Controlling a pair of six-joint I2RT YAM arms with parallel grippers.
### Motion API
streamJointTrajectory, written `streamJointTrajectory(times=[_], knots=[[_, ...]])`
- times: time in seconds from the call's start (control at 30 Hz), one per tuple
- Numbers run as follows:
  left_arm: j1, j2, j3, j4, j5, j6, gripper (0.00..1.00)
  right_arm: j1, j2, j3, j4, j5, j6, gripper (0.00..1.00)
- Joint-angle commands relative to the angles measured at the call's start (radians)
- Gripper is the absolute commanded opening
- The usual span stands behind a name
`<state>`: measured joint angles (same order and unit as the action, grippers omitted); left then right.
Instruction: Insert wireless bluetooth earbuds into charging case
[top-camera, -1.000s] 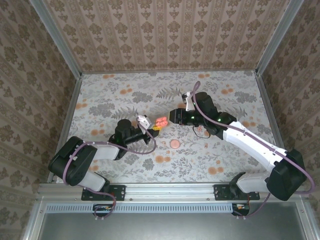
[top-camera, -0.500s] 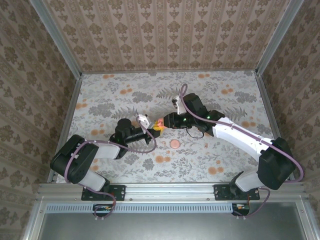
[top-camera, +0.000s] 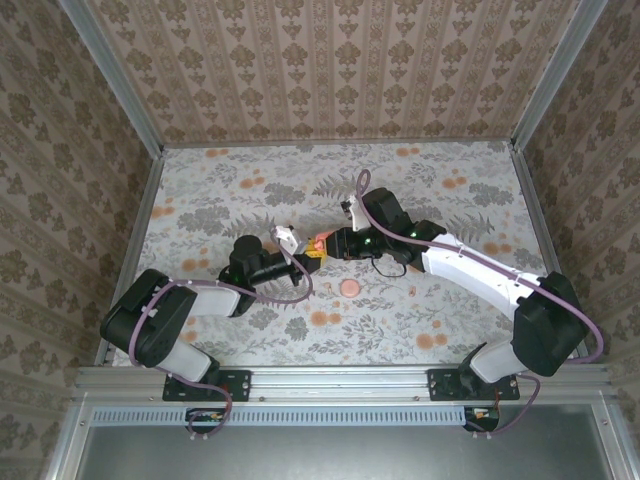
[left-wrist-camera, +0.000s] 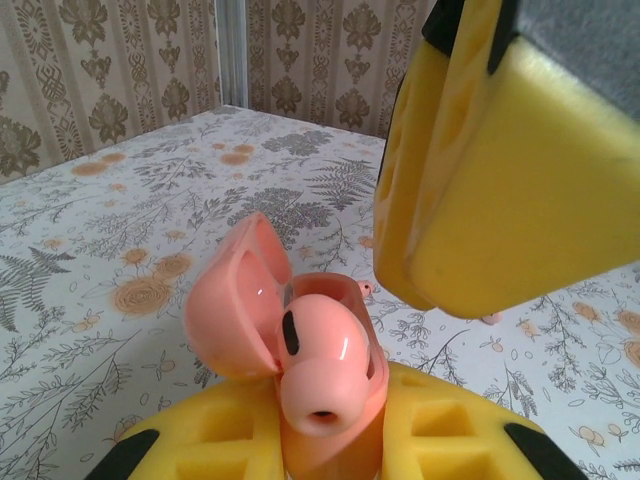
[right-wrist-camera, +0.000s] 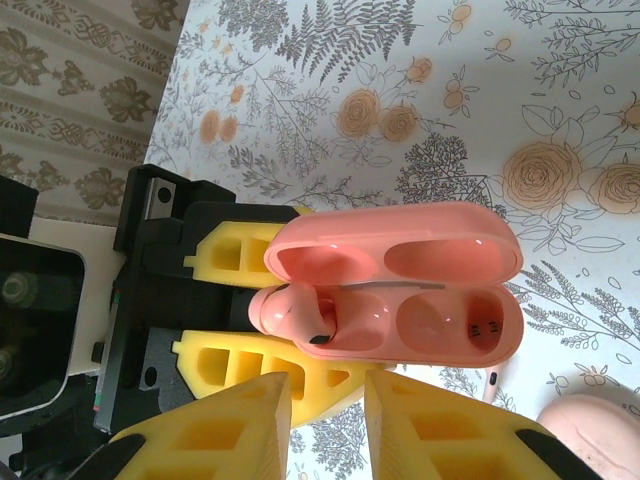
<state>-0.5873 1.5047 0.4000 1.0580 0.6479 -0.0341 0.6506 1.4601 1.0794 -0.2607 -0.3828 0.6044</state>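
Right wrist | left jaws pinch charging case (right-wrist-camera: 400, 262) | right jaws spread | earbud (right-wrist-camera: 288, 312) protruding | disc (right-wrist-camera: 592, 442) nearby

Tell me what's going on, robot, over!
Left claw shut on open coral-pink plastic charging case. One coral-pink earbud pokes from its socket, other socket empty. Right claw open, close by.

Top external: high at the near edge, looked steeply down, distant. Left wrist: very near, looked level across the table (left-wrist-camera: 100, 230). Right wrist: very near, looked down. Shared: the charging case (right-wrist-camera: 400, 290).
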Motion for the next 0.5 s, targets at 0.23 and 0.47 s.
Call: streamJointTrajectory(times=[0.23, 0.47], knots=[[0.006, 0.011, 0.023, 0.051, 0.015, -0.026, 0.19, 0.005, 0.025, 0.034, 0.006, -0.025, -0.011, 0.28], [0.006, 0.012, 0.028, 0.053, 0.024, -0.03, 0.19, 0.006, 0.028, 0.035, 0.004, 0.001, -0.005, 0.28]])
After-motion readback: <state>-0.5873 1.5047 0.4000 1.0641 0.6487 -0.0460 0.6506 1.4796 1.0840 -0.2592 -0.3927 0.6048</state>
